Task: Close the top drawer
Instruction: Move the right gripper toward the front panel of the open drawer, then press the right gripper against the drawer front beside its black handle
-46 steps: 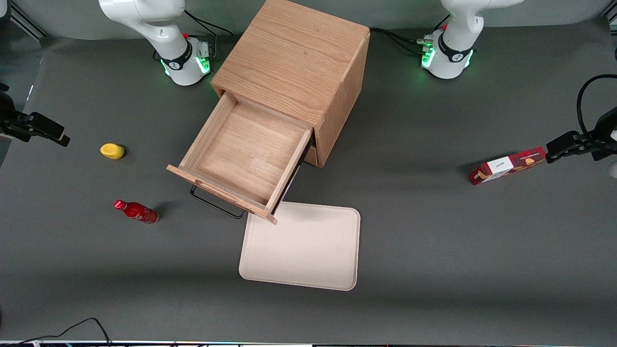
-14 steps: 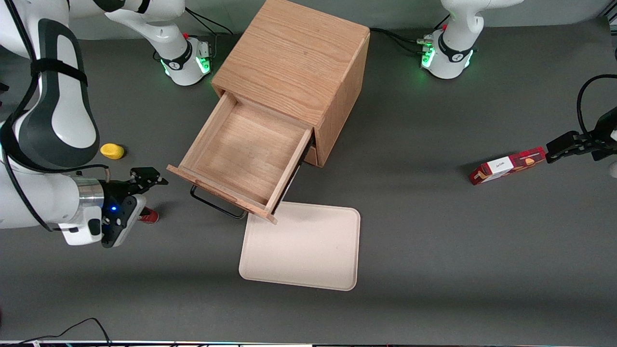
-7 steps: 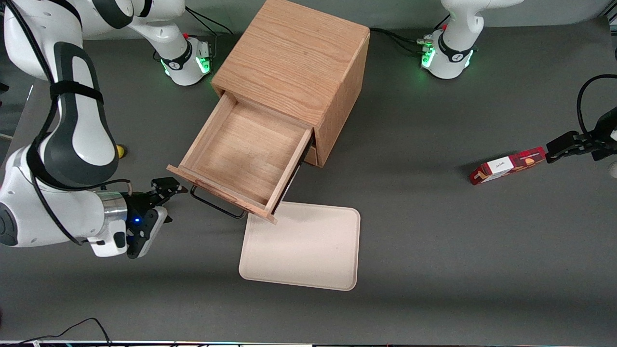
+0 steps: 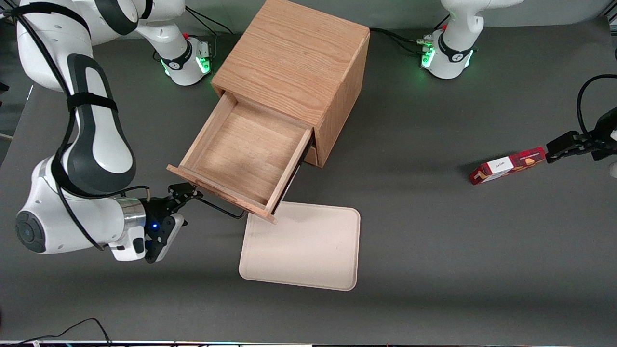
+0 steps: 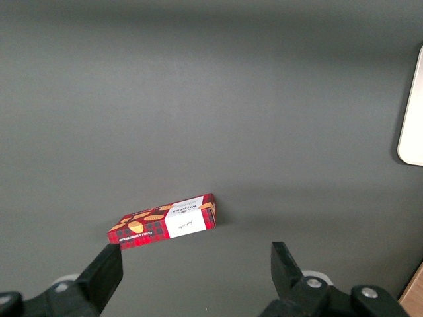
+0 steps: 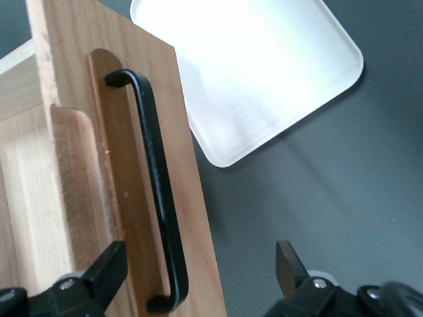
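Note:
The top drawer [image 4: 246, 149] of the oak cabinet [image 4: 294, 58] stands pulled far out and is empty inside. Its front board carries a thin black bar handle [image 4: 219, 206], which also shows in the right wrist view [image 6: 158, 198]. My gripper [image 4: 188, 192] is open, well above the table, right at the working-arm end of that handle, in front of the drawer front [image 6: 119, 191]. In the right wrist view the gripper [image 6: 198, 271] has its two fingers spread wide, with the handle's end between them. Nothing is held. The lower drawer is hidden under the top one.
A cream tray [image 4: 301, 246] lies on the table just in front of the drawer, also in the right wrist view [image 6: 251, 72]. A red biscuit box [image 4: 506, 166] lies toward the parked arm's end, also in the left wrist view [image 5: 165, 221].
My arm has swung in from the working arm's end toward the drawer front, bringing the open gripper up to the handle's end. It now hides the yellow object and red bottle. The drawer has not moved.

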Action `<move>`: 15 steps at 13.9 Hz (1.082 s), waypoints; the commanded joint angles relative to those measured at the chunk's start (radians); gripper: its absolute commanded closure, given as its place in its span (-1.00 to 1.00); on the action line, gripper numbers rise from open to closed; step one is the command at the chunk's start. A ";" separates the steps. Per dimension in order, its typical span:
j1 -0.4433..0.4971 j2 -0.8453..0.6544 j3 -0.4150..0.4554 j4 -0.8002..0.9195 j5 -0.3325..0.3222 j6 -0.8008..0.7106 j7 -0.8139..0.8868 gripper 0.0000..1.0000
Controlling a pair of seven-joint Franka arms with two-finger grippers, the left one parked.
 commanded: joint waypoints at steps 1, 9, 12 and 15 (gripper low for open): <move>0.019 0.034 0.003 0.037 0.011 0.020 0.029 -1.00; 0.058 0.068 0.003 0.031 -0.046 0.065 0.071 -1.00; 0.062 0.072 0.008 0.027 -0.075 0.075 0.071 -1.00; 0.075 0.071 0.010 0.014 -0.080 0.077 0.075 -1.00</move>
